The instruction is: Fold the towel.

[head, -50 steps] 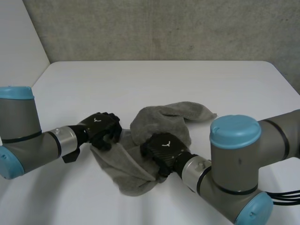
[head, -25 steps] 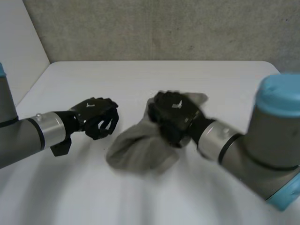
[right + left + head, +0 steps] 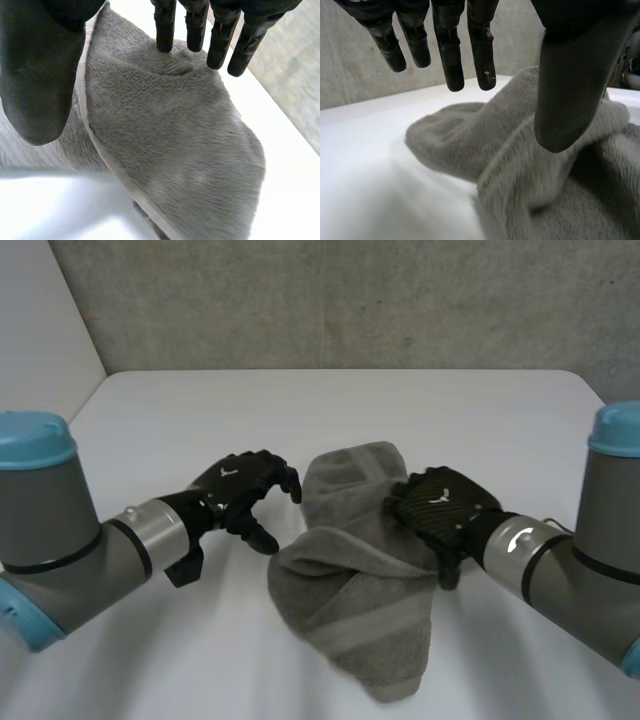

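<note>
Little of the folding looks done. The grey terry-cloth towel (image 3: 352,585) lies in a rumpled heap on the white bench (image 3: 330,405), midway between the side edges and toward the near edge, with no clean crease. The left robot hand (image 3: 245,490) hovers released beside the heap, holding nothing. The right robot hand (image 3: 440,512) rests on the heap's other side, straight fingers (image 3: 196,25) touching without gripping. Flattening and folding seem left to do.
</note>
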